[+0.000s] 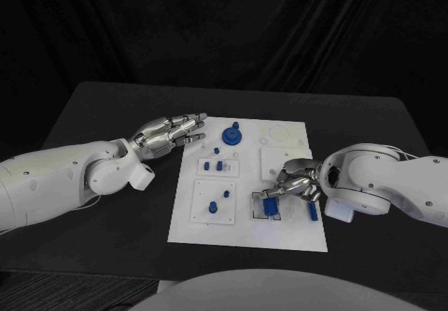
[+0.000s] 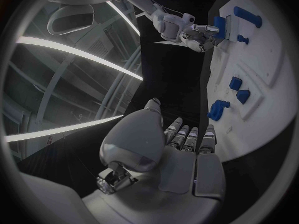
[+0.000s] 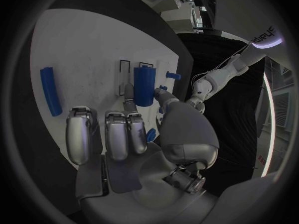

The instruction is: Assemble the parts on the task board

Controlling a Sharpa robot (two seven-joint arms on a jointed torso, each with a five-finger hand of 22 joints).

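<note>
Seating a Blue Block in the Bracket Slot

The right robot hand [image 1: 291,184] pinches a blue block [image 3: 144,84] between thumb and fingers, holding it at the black-outlined slot [image 1: 268,207] near the right edge of the task board [image 1: 280,233], apparently so the block can be pressed straight in. A blue bar [image 1: 313,212] lies loose on the task board just beside that hand, between the slot and the board's right edge. The left robot hand [image 1: 170,135] hovers at the task board's left edge, fingers extended and apart, holding nothing, near the blue gear [image 1: 232,135].
</note>
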